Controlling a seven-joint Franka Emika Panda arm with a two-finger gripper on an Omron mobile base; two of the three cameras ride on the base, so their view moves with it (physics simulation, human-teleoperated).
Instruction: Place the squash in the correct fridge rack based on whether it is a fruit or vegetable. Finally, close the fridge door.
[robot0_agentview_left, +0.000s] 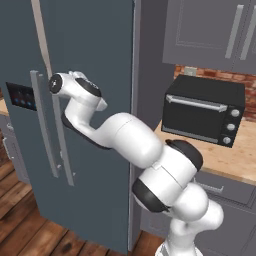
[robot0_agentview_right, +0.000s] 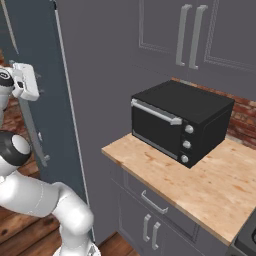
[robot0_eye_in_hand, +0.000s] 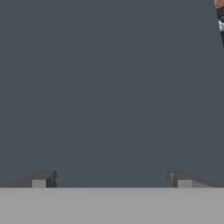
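The fridge door (robot0_agentview_left: 95, 125) stood shut or very nearly so, its plain slate-grey front flush beside the door with the black display panel (robot0_agentview_left: 20, 96) at about nine o'clock of the left base view, with the two long bar handles (robot0_agentview_left: 60, 150) side by side between them. The gripper (robot0_eye_in_hand: 111, 179) faced that plain front squarely; in the hand view the two dark fingertips (robot0_eye_in_hand: 41, 178) rose well apart at six o'clock, so the jaws were spread wide with nothing between them, and flat grey panel lay ahead. In the left base view the white arm (robot0_agentview_left: 125, 137) reached up toward ten o'clock, its wrist against the door near the handles. With the door closed over the racks, the squash was presumably already inside, though its rack could not be checked. The step in hand appeared to be the final closing push. To do it well, the hand should press flat and square on the panel near the handle side, far from the hinge, and push gently until the door seats, keeping the spread jaws off the bar handle. On the countertop (robot0_agentview_right: 200, 185) at three o'clock sat a black toaster oven (robot0_agentview_right: 177, 125), well apart from the work.
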